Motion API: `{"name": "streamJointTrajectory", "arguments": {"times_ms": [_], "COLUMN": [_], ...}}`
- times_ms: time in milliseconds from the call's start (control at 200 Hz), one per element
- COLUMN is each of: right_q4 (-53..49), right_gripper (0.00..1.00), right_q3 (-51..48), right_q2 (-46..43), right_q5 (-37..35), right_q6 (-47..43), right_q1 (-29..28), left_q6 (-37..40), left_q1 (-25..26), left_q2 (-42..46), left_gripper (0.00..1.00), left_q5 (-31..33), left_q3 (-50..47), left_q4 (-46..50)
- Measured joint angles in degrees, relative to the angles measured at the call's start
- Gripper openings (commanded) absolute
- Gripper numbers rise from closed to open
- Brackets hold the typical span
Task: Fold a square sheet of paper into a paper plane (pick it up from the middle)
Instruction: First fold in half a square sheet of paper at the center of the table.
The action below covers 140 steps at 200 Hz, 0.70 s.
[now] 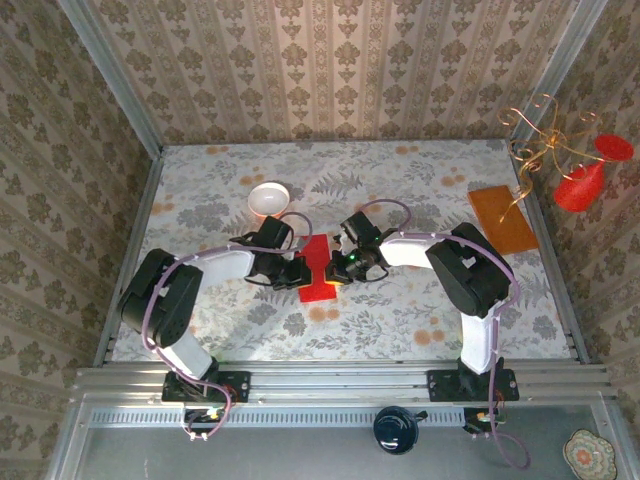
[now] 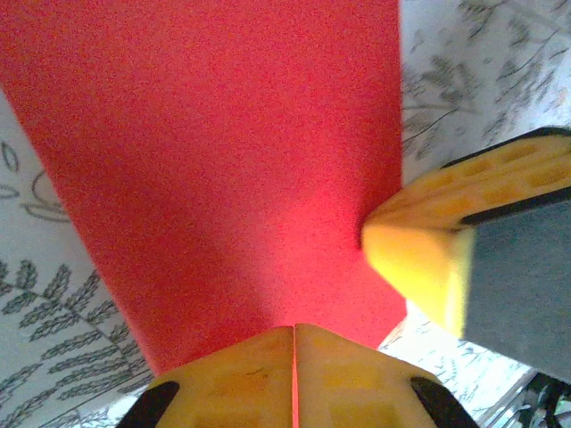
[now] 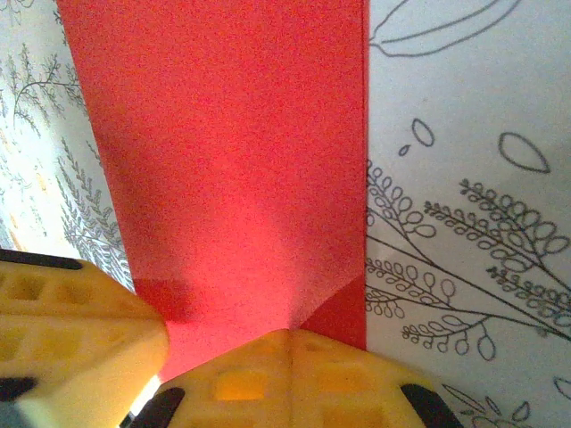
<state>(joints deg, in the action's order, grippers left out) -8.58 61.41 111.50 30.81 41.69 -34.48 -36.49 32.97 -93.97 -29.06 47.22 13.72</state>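
Two pincers meet over a thin bright red sheet of paper point(image 1: 316, 262) folded into a long narrow strip, which lies flat near the middle of the leaf-patterned worktop point(image 1: 420, 305). The left pincer point(image 1: 301, 274) comes at the strip from its left side and the right pincer point(image 1: 334, 268) from its right, the two facing each other just across the paper.

From the left wrist, the left pincer point(image 2: 294, 370) has its yellow jaws pressed together, tips at the near edge of the red paper point(image 2: 223, 160). A yellow finger point(image 2: 419, 259) of the right pincer touches the paper's right edge. From the right wrist, the right pincer point(image 3: 287, 374) is likewise closed, its tips over the paper point(image 3: 232, 160) where a diagonal crease runs to the right edge. A finger point(image 3: 80, 343) of the left pincer sits at lower left. Whether either pincer has paper nipped between its jaws I cannot tell.

Farther back and left of the paper stands a small round white bowl point(image 1: 268, 199). An orange-brown rectangular board point(image 1: 503, 218) lies well apart by the right wall.
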Motion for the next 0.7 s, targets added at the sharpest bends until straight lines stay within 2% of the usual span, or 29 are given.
{"name": "streamJointTrajectory", "arguments": {"times_ms": [235, 470, 700], "right_q4": [-0.13, -0.63, -0.87], "right_gripper": [0.05, 0.04, 0.04], "right_q3": [0.0, 0.0, 0.11], "right_q2": [0.02, 0.24, 0.33], "right_q5": [-0.02, 0.24, 0.24], "right_q6": [0.0, 0.07, 0.09], "right_q1": [0.15, 0.46, 0.48], "left_q6": [-0.44, 0.11, 0.96], "left_q1": [-0.15, -3.56, -6.4], "left_q2": [-1.66, -1.18, 4.44], "left_gripper": [0.09, 0.09, 0.1], "left_q5": [0.28, -4.2, -2.64], "left_q3": [-1.7, -4.92, -6.6], "left_q4": [-0.85, -4.15, 1.29]}}
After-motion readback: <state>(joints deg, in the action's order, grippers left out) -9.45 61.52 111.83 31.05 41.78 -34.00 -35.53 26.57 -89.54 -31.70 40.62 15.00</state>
